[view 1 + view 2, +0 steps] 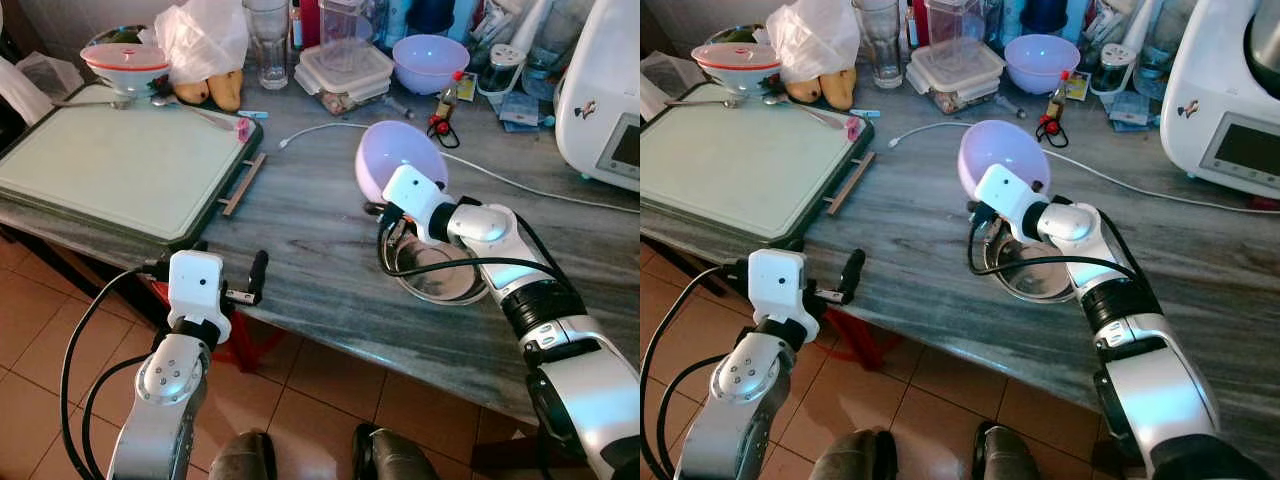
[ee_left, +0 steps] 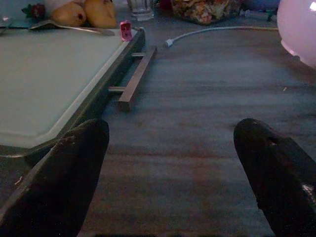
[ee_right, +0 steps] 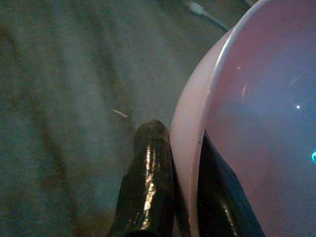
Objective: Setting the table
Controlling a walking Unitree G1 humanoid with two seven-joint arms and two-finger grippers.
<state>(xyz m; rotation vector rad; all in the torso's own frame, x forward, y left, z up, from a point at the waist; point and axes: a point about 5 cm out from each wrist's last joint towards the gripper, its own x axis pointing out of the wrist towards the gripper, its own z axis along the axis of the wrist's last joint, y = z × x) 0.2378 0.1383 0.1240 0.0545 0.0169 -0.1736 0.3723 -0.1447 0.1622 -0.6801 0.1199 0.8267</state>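
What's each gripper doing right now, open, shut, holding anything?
Left gripper: open, empty, at the table edge near the tray.
Right gripper: shut on the rim of the lilac bowl, lifted and tilted.

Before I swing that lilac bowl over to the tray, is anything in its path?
Nothing visible blocks it. The right gripper holds the lilac bowl by its rim above the marble counter. Between it and the tray lie only the tray's handle and a white cable, both flat.
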